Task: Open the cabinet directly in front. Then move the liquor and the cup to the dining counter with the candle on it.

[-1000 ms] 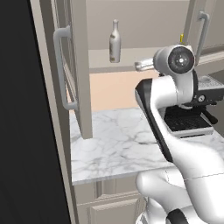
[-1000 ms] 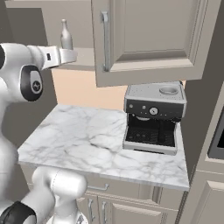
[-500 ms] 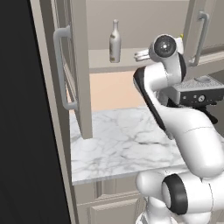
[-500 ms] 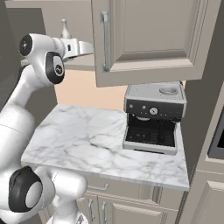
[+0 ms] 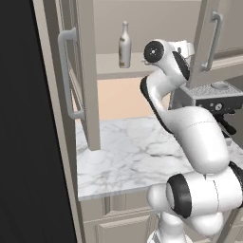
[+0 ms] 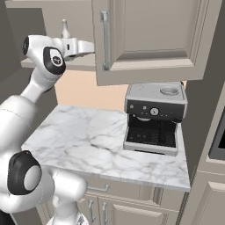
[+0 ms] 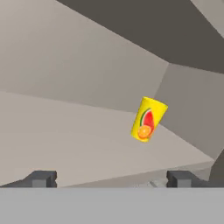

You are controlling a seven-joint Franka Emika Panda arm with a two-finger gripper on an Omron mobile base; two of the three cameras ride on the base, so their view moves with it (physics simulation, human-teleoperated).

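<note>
The cabinet [image 5: 109, 66] stands with both doors swung open: its left door [image 5: 78, 71] and its right door [image 5: 213, 38]. The liquor [image 5: 125, 45], a pale bottle, stands upright on the inner shelf, left of my arm; its neck [image 6: 65, 28] shows above my wrist. The cup [image 7: 148, 119], yellow with a red-orange fruit mark, stands on the shelf ahead of my gripper [image 7: 111, 179], a little right of centre and apart from it. The gripper is open, with nothing between its fingertips [image 7: 41, 178]. My hand [image 6: 81, 46] reaches in behind the right door [image 6: 145, 39]. The dining counter is out of view.
Below the cabinet lies a short marble countertop [image 6: 88, 140]. A coffee machine [image 6: 154, 118] stands on its right part, under the open right door. The left door's long bar handle [image 5: 66, 76] juts out at the left. Low drawer units [image 6: 123, 206] sit under the countertop.
My arm has stretched up and forward, carrying the hand in towards the shelf behind the right door. The gripper has stayed open. Bottle and left door have not moved.
</note>
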